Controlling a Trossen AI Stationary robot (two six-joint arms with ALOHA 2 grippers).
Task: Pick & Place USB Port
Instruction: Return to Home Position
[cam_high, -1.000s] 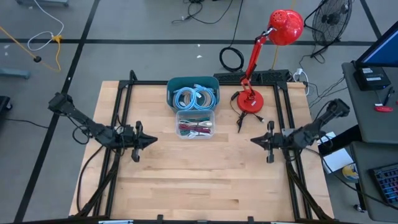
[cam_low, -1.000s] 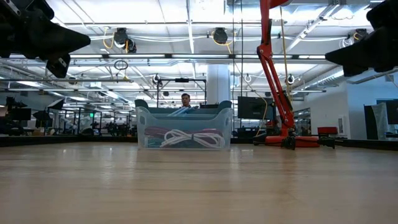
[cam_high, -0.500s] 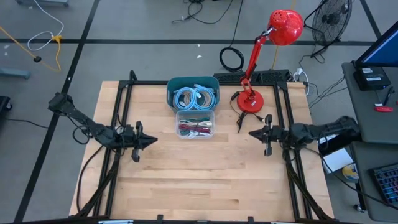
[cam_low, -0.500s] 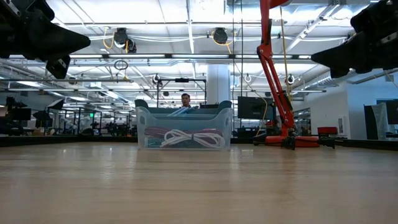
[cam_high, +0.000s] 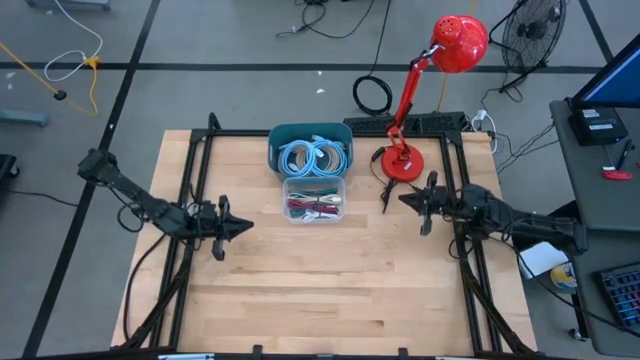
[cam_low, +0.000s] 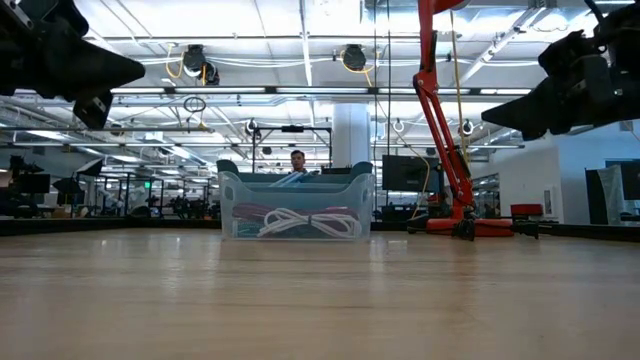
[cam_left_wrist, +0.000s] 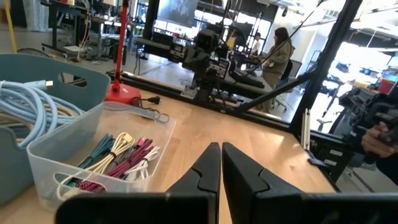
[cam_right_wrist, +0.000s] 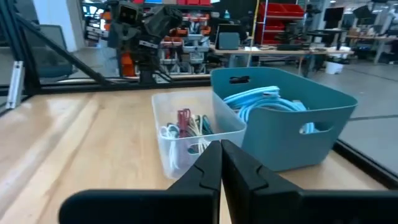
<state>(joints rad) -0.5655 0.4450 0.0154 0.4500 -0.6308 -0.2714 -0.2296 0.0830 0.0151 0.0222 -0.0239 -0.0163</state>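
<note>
Left gripper (cam_high: 243, 226): fingers pressed together, holding nothing, raised above the table (cam_high: 320, 280).
Right gripper (cam_high: 403, 199): likewise closed, empty and raised.
Transparent bin (cam_high: 285, 200): between the two grippers, ahead of each one's fingertips and apart from both. It contains pink, white and teal charger cables (cam_high: 313, 207).
Teal bin (cam_high: 272, 150): touching the transparent bin's far side, holding light-blue cables (cam_high: 312, 156).
Red desk lamp (cam_high: 404, 166): base near the Right gripper.

Colours: teal bin (cam_high: 310, 129), light-blue cables (cam_high: 312, 157); transparent bin (cam_high: 285, 202), pink, white and green cords (cam_high: 315, 206); red lamp (cam_high: 459, 43); pale wood-grain table (cam_high: 300, 290).
</note>
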